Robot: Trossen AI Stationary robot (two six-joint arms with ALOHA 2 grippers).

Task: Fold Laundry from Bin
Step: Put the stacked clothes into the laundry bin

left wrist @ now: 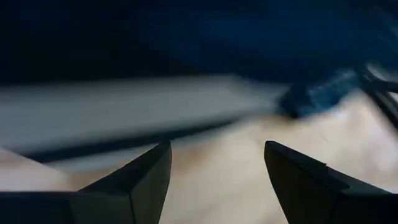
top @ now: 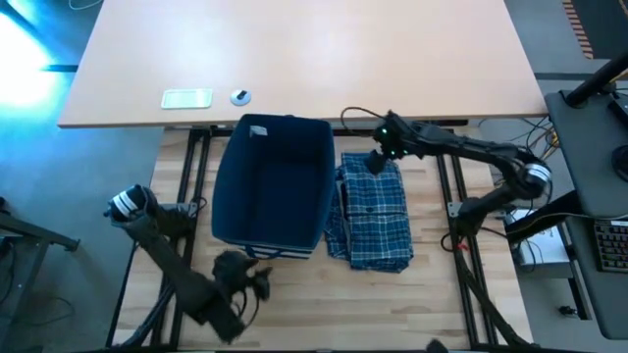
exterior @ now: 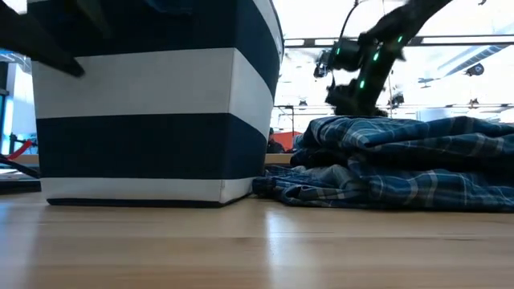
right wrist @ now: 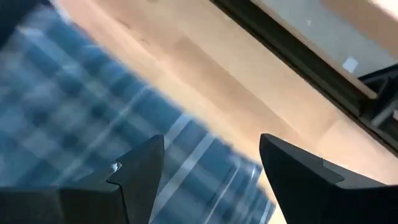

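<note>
Take the bin [top: 275, 181] as your landmark on the table [top: 294, 294]: the plaid laundry [top: 373, 211] lies folded in a stack just beside its right wall, touching its base in the low view. Your right pincer [top: 378, 162] hangs over the stack's far end with its fingers spread and nothing between them; judging by that, the step is tidying or releasing the fold, so lift straight up and avoid dragging the top layer askew. Your left pincer [top: 260, 284] sits near the bin's near-left corner, also spread and empty, well apart from the stack. The high view alone shows the bin's interior, dark with no garment I can make out; the low view alone shows the stack's layered thickness and its loose lower edge.
</note>
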